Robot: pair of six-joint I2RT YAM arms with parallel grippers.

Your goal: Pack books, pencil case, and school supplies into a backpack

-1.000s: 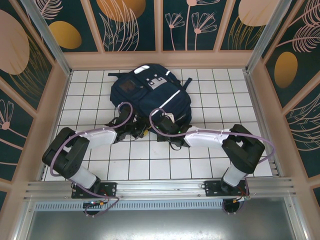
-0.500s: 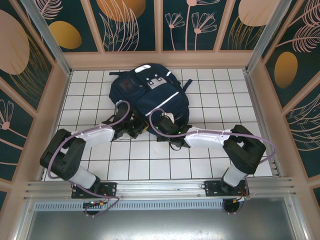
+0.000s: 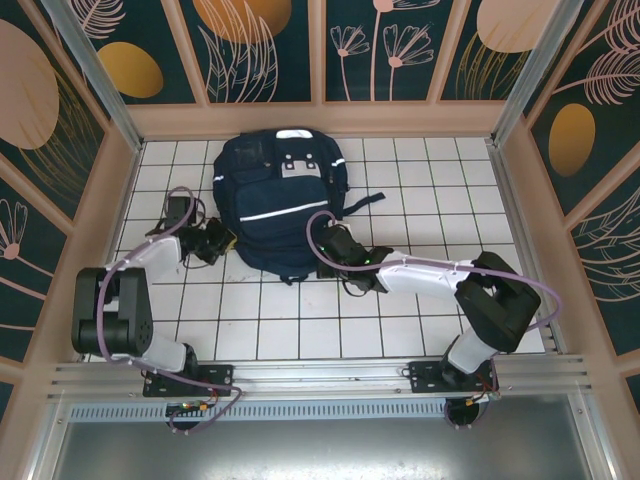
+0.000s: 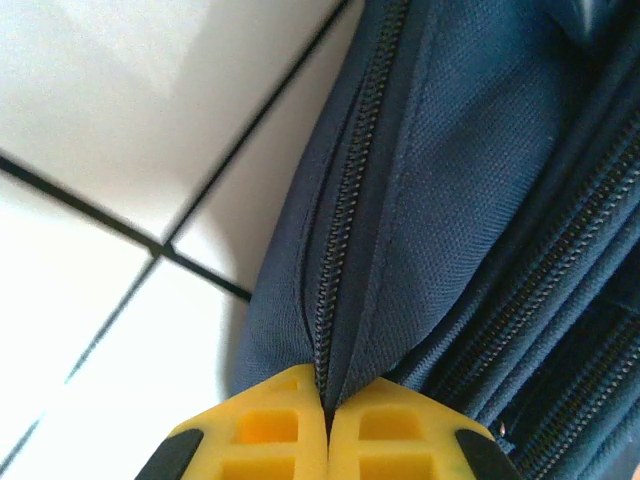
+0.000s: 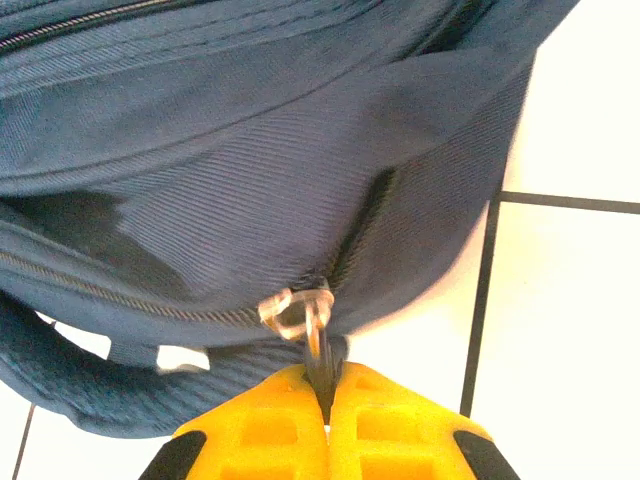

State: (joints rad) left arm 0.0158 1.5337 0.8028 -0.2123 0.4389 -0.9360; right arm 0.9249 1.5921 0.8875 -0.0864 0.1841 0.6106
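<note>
The navy backpack (image 3: 285, 205) lies flat on the white tiled floor, its white stripe running across it. My left gripper (image 3: 224, 240) is at its left edge, and its yellow fingers (image 4: 250, 435) are shut on the fabric fold along a closed zipper (image 4: 345, 210). My right gripper (image 3: 332, 243) is at the bag's lower right side. It is shut on the dark zipper pull (image 5: 320, 350) that hangs from a small copper-coloured ring (image 5: 293, 310). The books, pencil case and school supplies are out of view.
Wooden-framed patterned walls (image 3: 320, 60) close in the tiled floor (image 3: 450, 190) on three sides. A loose backpack strap (image 3: 365, 203) trails to the right. Bare tiles lie right of the bag and between the arms' bases.
The left gripper has shut on the backpack's edge and swung out to the left. The backpack has turned and shifted, and now lies squarer, further left. The right gripper stayed shut.
</note>
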